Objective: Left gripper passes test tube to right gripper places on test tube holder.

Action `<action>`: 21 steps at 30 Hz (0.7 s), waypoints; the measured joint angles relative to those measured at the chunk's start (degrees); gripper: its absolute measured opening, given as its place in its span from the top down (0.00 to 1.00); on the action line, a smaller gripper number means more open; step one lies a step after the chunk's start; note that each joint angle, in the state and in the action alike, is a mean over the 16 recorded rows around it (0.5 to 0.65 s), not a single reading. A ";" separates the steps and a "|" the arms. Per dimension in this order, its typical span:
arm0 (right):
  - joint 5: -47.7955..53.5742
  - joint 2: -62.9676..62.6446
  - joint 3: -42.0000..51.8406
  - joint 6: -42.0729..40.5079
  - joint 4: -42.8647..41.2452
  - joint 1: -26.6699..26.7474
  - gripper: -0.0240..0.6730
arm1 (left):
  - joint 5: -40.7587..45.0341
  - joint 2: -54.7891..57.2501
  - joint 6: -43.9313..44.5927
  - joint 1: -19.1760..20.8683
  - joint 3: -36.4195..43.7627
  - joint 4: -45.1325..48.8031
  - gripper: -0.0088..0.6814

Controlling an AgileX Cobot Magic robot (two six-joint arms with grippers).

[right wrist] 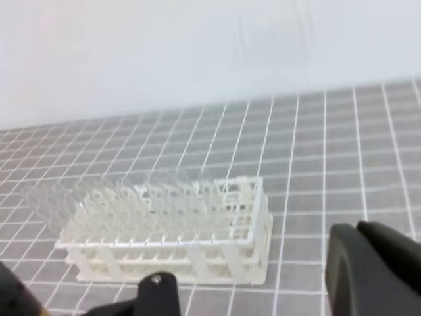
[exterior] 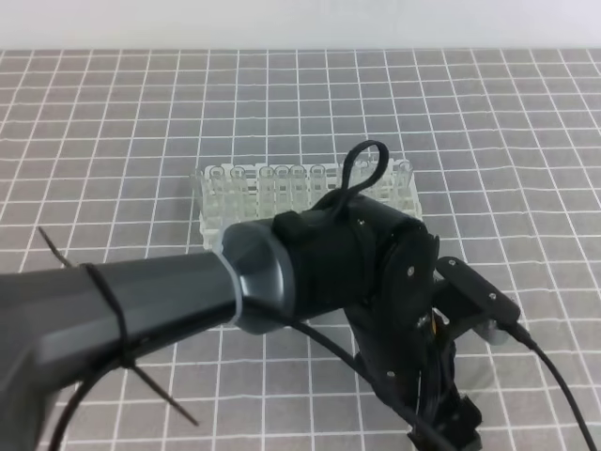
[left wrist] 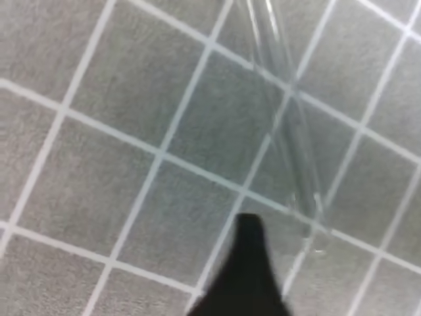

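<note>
The test tube (left wrist: 289, 125) lies flat on the grey gridded mat, clear and slender, in the left wrist view. Just left of its near end stands one black fingertip (left wrist: 247, 263); no second finger shows. From the exterior high view my left gripper (exterior: 446, 423) points down at the mat near the bottom edge, in front of the test tube holder (exterior: 310, 197); the tube is hidden there. In the right wrist view my right gripper (right wrist: 256, 276) is open and empty, with the white holder (right wrist: 171, 230) ahead of it. The exterior view does not show the right gripper.
Several clear tubes stand in the holder (exterior: 282, 178). The thick grey left arm (exterior: 141, 301) crosses the lower left of the exterior view, trailing a black cable (exterior: 554, 376). The gridded mat (exterior: 113, 141) runs back to a white wall (right wrist: 197, 52).
</note>
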 joint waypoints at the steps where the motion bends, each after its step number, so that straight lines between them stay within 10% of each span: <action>1: -0.53 -0.83 0.00 0.11 -0.11 0.00 0.97 | -0.26 0.38 -0.02 -0.09 0.00 0.15 0.91; 21: -0.60 -3.97 0.00 0.41 -2.59 0.00 0.97 | -4.92 6.37 -0.77 -2.92 -0.18 11.00 0.90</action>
